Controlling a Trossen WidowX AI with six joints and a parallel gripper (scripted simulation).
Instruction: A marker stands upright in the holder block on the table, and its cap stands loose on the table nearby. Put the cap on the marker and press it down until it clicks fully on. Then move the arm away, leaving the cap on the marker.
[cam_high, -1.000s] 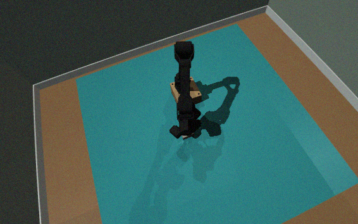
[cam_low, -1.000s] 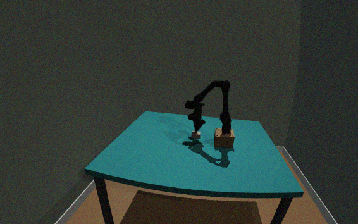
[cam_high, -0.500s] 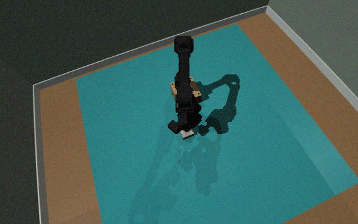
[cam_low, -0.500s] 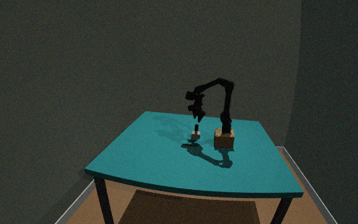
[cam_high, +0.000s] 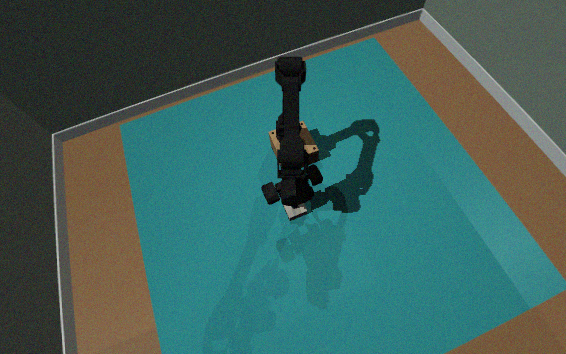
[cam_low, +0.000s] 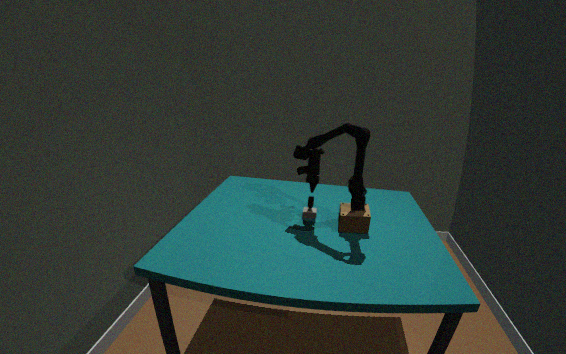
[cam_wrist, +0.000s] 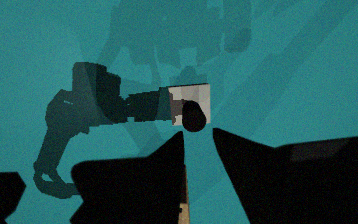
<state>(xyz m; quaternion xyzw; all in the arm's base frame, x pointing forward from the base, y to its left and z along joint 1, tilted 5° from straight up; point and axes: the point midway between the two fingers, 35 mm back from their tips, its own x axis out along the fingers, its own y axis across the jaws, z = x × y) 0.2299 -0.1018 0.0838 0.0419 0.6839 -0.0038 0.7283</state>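
Retreating straight upward is looking like the safe move, as the gripper (cam_wrist: 197, 132) is hanging narrowly apart and empty while the cap (cam_wrist: 193, 116) is sitting on the marker (cam_low: 310, 204) in the holder block (cam_wrist: 200, 95) directly beneath it.

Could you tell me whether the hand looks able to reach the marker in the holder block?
Probably yes: the hand hangs just above the marker, fingers apart and holding nothing, with only open air between them.
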